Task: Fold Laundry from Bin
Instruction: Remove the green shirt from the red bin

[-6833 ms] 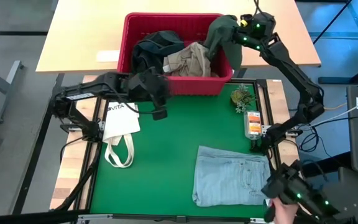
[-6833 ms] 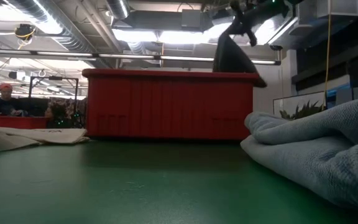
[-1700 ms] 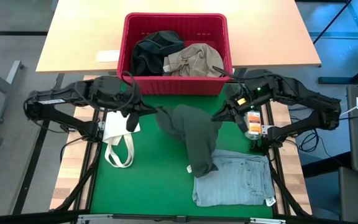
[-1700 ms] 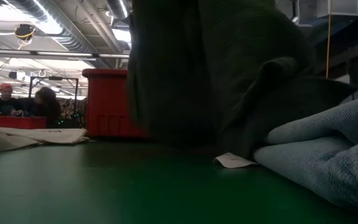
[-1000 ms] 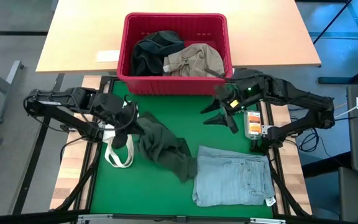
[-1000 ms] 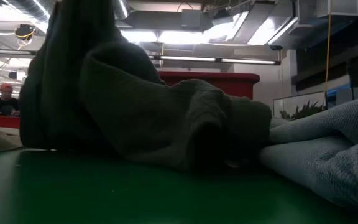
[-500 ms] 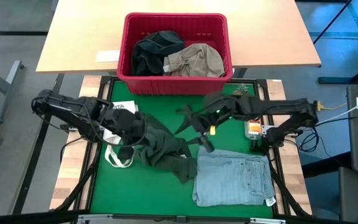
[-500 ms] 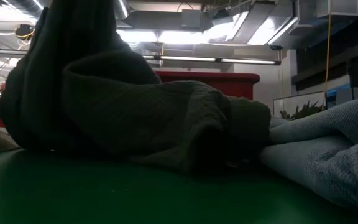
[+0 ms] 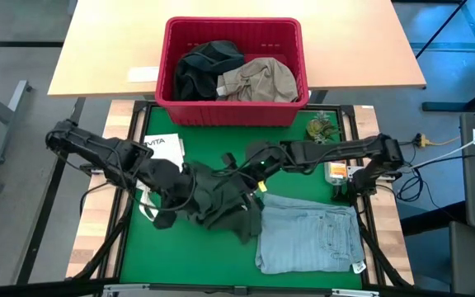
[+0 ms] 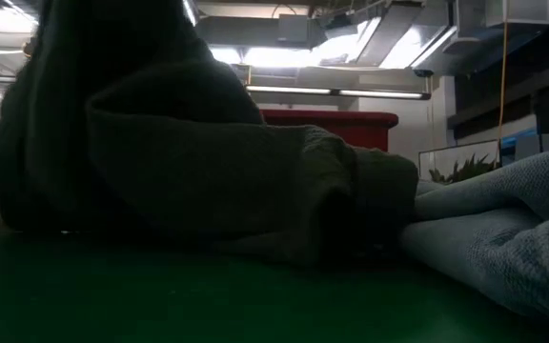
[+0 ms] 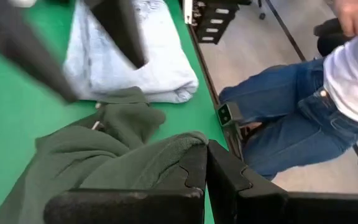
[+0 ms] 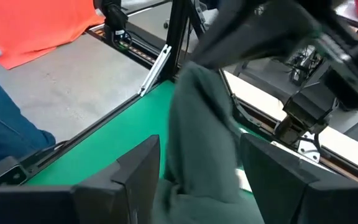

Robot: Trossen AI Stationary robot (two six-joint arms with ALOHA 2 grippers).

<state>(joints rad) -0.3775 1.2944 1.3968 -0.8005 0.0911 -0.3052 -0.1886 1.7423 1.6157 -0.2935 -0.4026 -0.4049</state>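
From above, my left gripper (image 9: 174,183) sits low over the green mat (image 9: 188,256), jaws pressed together on the left edge of the dark green garment (image 9: 217,198), which lies bunched mid-mat. The white tote bag (image 9: 157,157) is mostly under my left arm, only its printed corner and a loop showing. My left wrist view adds what the high view lacks: the pinched fold of green cloth rising between my fingers (image 11: 194,171), the folded jeans (image 11: 126,59) beyond it, and a person's legs in blue denim (image 11: 291,124) just off the table's edge. My right gripper (image 9: 250,173) reaches in from the right over the garment's upper edge, jaws spread wide; the right wrist view shows the cloth (image 12: 204,143) standing up between the open fingers (image 12: 138,174), and I cannot tell whether they touch it. The low view is nearly filled by the dark heap (image 10: 189,162), with a strip of the bin's rim (image 10: 327,117) above it and the jeans (image 10: 503,229) at right; neither gripper can be made out there. The red bin (image 9: 233,111) stands at the mat's far edge, holding a black piece (image 9: 200,70) and a khaki one (image 9: 258,81). The jeans (image 9: 308,235) lie folded at near right, touching the garment. Open mat remains near left, and between the heap and the bin. A small plant (image 9: 322,128) stands by the right edge.
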